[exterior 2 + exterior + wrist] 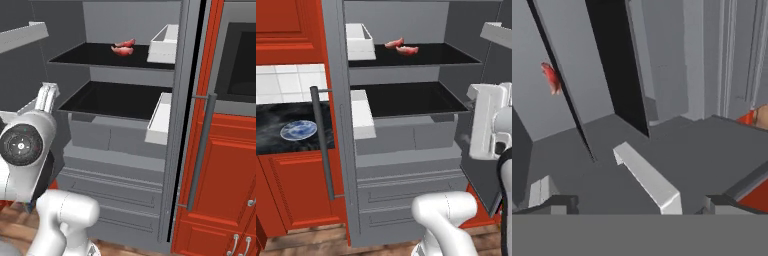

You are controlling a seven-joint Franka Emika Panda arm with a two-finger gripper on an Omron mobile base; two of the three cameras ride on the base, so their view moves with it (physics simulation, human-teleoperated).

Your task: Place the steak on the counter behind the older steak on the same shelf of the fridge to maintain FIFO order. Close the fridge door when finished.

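Two near-identical pink steaks lie on the upper black shelf (pixel 446 54) of the open fridge (pixel 406 165). The steak (pixel 394 43) (pixel 127 43) is the rear one. The older steak (pixel 407 50) (pixel 120 50) lies just in front of it, almost touching. One red slab (pixel 551 79) shows far off in the rolled hand view. My gripper (pixel 641 204) is open and empty, well away from the meat, in front of the fridge's right side at lower-shelf height. The black counter (pixel 271 117) to the left carries no meat.
Both fridge doors stand open; the left door's bar handle (pixel 321 145) faces sideways, with white door bins (pixel 362 117) inside. A blue plate (pixel 298 130) sits on the counter. A white bin (pixel 647 180) lies ahead of the gripper. Red cabinets (pixel 225 175) flank the fridge.
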